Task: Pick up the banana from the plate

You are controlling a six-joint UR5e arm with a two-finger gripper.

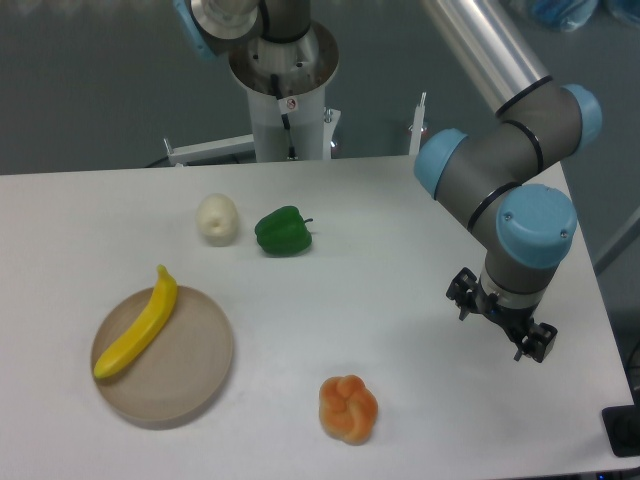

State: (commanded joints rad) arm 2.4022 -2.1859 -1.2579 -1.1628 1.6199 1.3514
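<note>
I am holding my gripper out over the right side of the white surface, well apart from everything I need. It is pointing down and carrying nothing. From this view the fingers are small and dark against my wrist, so I cannot tell how wide the jaws are standing.

The banana is lying on the plate at the front left of the surface. It is resting along the plate's left portion, running diagonally, with its upper tip reaching to about the far rim and its lower end sitting near the left rim. I judge that it is lying flat on its side because the plate is shallow, so nothing is propping it up or boxing it in, and I am expecting an approach from above to be open.

Three things are sitting between us or nearby: an orange knotted bun near the front edge, a green pepper and a pale round vegetable farther back. None is touching the plate.

I am judging the pick as not yet begun. I am thinking a grasp across the banana's narrow middle suits its curve best.
</note>
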